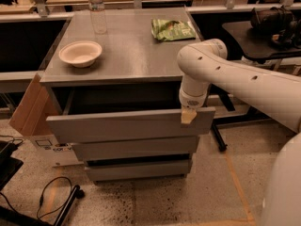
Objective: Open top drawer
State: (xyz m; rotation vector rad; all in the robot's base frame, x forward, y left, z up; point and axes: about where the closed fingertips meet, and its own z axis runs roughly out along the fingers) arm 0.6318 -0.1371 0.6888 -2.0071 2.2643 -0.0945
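In the camera view, the top drawer (pixel 127 125) is standing out from the front of the grey desk (pixel 136 55), leaving a dark gap under the desk's front edge. Its long axis is running left to right, parallel to that front edge, and its flat face is pointing toward the camera. The front panel is showing as a plain, matte grey slab with no handle, and a thin grey side wall of the tray is showing at its left end. The gripper (pixel 188 117), tan at its tip, is sitting on the top rim of the panel near the desk's front right corner, hanging straight down from the smooth white rounded arm (pixel 244 79); whether it is spread or closed cannot be told. Two shorter-looking grey fronts, the middle drawer (pixel 134 147) and the bottom drawer (pixel 138 169), are lying below. On the brushed desktop, a pale round bowl (pixel 80 53) is resting near the front left corner, a clear plastic bottle (pixel 97 8) is standing upright by the back edge, and a crinkled green bag (pixel 173 29) is lying toward the back right corner. A brown cardboard box (pixel 30 107) is leaning beside the left edge.
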